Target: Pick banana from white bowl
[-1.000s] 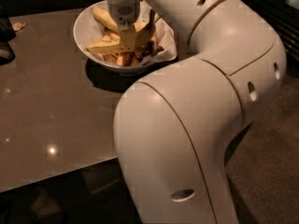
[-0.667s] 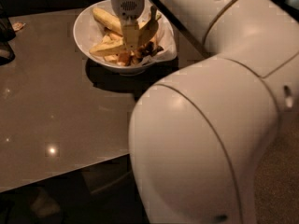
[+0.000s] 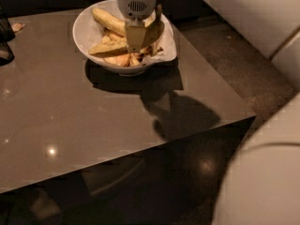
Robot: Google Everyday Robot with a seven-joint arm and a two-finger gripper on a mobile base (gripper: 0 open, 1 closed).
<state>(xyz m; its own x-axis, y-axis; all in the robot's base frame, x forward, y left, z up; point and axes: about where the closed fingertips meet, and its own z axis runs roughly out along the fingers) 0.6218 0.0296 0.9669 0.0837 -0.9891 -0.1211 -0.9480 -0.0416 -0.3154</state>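
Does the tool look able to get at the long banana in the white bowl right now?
Probably yes: the tool sits low over the white bowl, right beside the banana, which lies uncovered on top of the other fruit.

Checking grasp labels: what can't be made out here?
Camera view: gripper, low over the bowl, hides the bowl's middle.
Top edge cuts off the gripper's upper part.
Dark object at left edge: cut off, too dark to identify.
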